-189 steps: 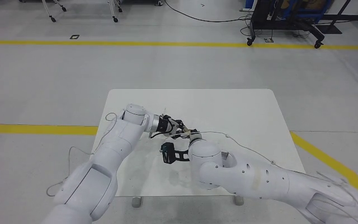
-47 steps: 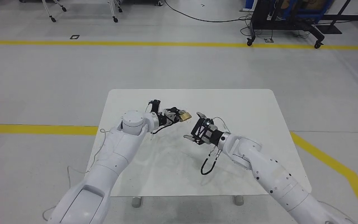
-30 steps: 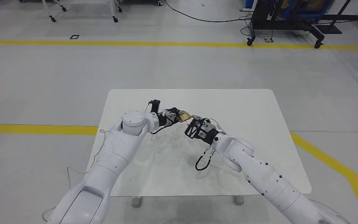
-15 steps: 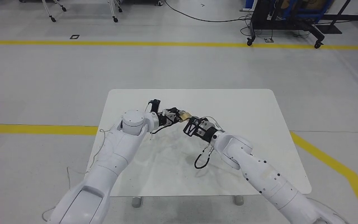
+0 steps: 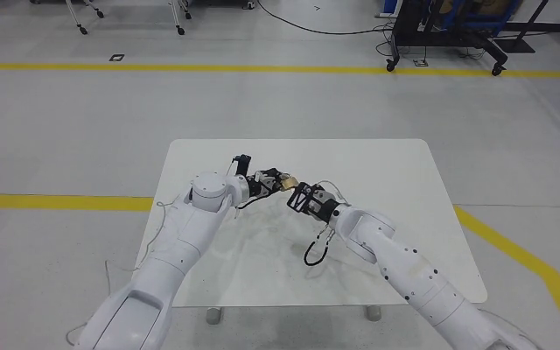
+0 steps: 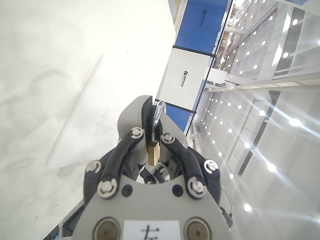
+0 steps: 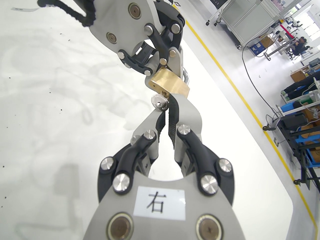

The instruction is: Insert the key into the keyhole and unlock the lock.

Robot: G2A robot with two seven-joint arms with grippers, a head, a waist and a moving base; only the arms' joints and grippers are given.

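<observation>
A brass padlock [image 5: 285, 182] is held above the middle of the white table [image 5: 394, 166], with my left gripper [image 5: 274, 180] shut on it. In the left wrist view the pads [image 6: 146, 116] clamp its silver shackle [image 6: 159, 114], with the brass body [image 6: 153, 154] between the finger links. My right gripper [image 7: 166, 106] is nearly shut beside a small silver key [image 7: 159, 102], whose head sits right against the lock's bottom face [image 7: 170, 84]. The key's blade is hidden, so its depth in the keyhole cannot be told. In the top view the right gripper [image 5: 300, 198] meets the lock from the right.
A black cable loop [image 5: 315, 249] hangs from the right arm over the table's middle. A small pale strip [image 7: 21, 9] hangs from the left gripper [image 7: 160, 58]. The table's far edge [image 7: 225, 106] runs close by.
Over the last seconds the right gripper has swung in from the right up to the padlock. In the last half second it barely shifted. The left gripper has kept the lock still.
</observation>
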